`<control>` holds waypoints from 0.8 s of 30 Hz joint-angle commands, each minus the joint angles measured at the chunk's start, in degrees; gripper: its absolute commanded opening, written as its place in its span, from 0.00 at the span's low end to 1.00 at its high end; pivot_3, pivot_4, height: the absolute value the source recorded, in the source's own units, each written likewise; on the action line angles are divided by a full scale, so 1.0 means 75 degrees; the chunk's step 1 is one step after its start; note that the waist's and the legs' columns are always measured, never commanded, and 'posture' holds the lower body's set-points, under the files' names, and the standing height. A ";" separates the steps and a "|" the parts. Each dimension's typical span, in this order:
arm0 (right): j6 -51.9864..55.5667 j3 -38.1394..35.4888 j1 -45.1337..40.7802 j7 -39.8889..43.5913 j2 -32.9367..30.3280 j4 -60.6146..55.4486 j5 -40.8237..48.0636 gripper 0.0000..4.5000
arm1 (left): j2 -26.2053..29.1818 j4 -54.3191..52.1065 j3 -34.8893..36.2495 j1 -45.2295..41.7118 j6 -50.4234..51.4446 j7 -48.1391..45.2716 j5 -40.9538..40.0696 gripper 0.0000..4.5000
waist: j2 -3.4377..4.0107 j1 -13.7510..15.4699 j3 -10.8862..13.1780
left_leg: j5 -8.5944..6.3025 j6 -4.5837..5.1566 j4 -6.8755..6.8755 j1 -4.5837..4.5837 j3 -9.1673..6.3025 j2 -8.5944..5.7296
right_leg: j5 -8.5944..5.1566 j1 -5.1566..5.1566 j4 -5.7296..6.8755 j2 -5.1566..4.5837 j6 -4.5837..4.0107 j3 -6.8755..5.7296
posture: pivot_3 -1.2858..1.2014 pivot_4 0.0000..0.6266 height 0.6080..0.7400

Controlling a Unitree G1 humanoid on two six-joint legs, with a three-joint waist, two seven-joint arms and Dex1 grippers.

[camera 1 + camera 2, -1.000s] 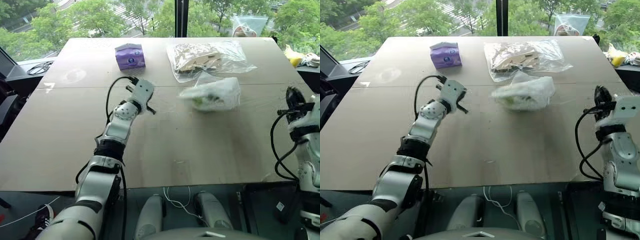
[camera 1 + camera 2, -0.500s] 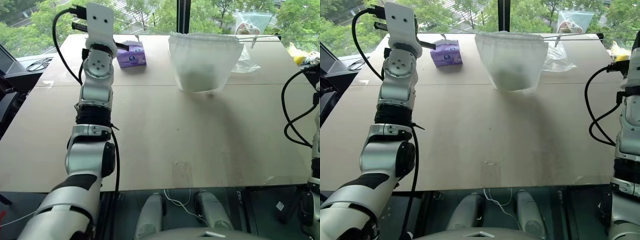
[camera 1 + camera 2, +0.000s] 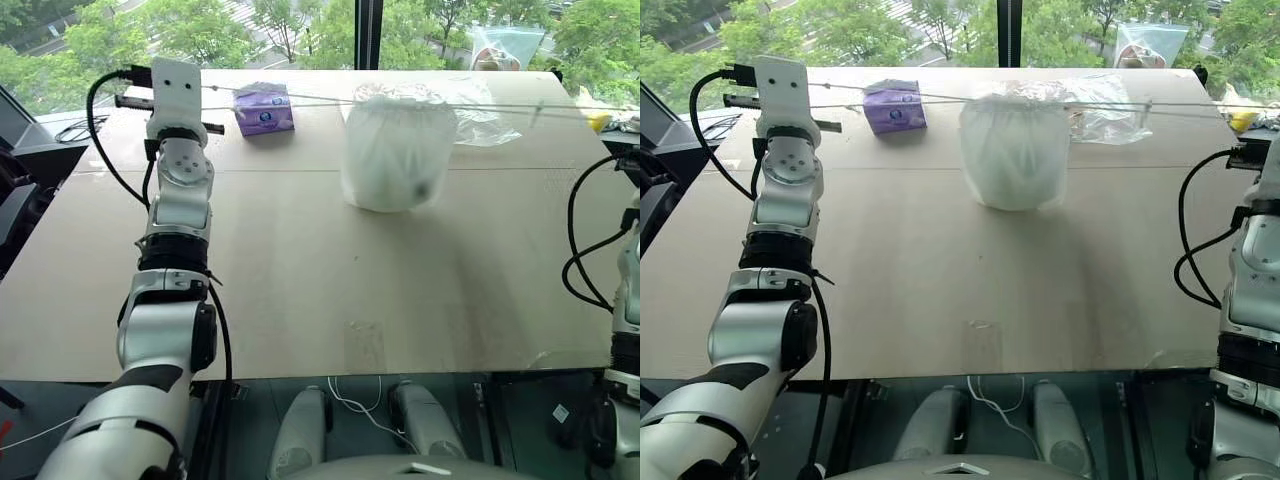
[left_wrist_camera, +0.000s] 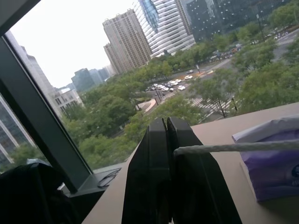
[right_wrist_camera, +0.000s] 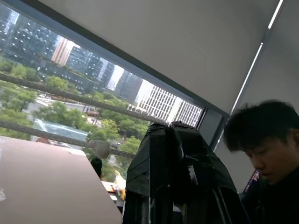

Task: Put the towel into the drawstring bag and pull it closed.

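My left gripper has swung up and outward, pinched tight on the white cord; the purple tissue pack sits untouched; the drawstring bag, slack on the table a second ago, now hangs cinched between taut cords, the towel a pale lump inside; my right gripper, also raised, clamps its cord, so closing looks nearly done.

The left claw has its two black fingers pressed flat together, pinching a taut white cord that runs away to one side. Beyond the cord sits a purple tissue pack on the tan bench (only its corner shows). Past the bench edge, a window frame stands before trees and tall buildings.
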 commanded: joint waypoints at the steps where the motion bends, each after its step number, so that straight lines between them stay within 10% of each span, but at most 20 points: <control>1: 0.0860 -0.1511 0.0029 -0.1079 0.0048 0.0193 0.0291 0.00 | 0.0505 -0.0127 0.0800 0.0277 0.0473 0.0850 0.0021 0.00 | 0.0000 -0.0005 0.0000 | 0.0000 0.0000 0.0003 0.0001 -0.0001 0.0000 | 0.0000 0.0000 0.0004 0.0000 0.0000 0.0000 | 0.52 0.24 1.00; 9: 0.1100 -0.1097 -0.0178 -0.0262 0.0265 0.0245 0.1264 0.00 | 0.0066 0.0164 0.1754 0.0474 0.1669 0.0768 -0.1555 0.00 | 0.0002 -0.0035 -0.0002 | 0.0001 0.0001 0.0017 0.0013 -0.0002 0.0001 | 0.0002 0.0006 0.0022 0.0004 0.0003 -0.0001 | 0.52 0.24 1.00; 17: 0.2413 0.1191 0.0287 0.4378 0.0537 -0.1222 0.3832 0.00 | -0.0651 -0.1339 -0.0389 0.0953 0.1505 -0.4262 -0.2306 0.00 | 0.0004 -0.0012 -0.0004 | 0.0001 0.0000 0.0018 0.0006 -0.0011 -0.0001 | 0.0004 0.0010 0.0020 0.0006 0.0002 -0.0006 | 0.52 0.24 1.00; 19: 0.2821 0.1425 0.0581 0.5223 0.0306 -0.1547 0.4285 0.14 | -0.0539 -0.1804 -0.0712 0.1265 0.1488 -0.5104 -0.2344 0.00 | 0.0004 -0.0023 -0.0003 | 0.0001 0.0001 0.0019 -0.0001 -0.0011 -0.0001 | 0.0004 0.0008 0.0014 0.0006 0.0002 -0.0007 | 0.52 0.24 1.00; 24: 0.3962 0.1734 0.1721 0.7501 -0.0911 -0.2286 0.5339 0.62 | 0.0301 -0.2734 -0.1417 0.2276 0.1497 -0.7486 -0.2484 0.49 | 0.0005 -0.0050 -0.0003 | 0.0000 0.0001 0.0015 0.0005 -0.0009 0.0003 | 0.0002 0.0007 0.0014 0.0008 0.0000 -0.0005 | 0.52 0.24 1.00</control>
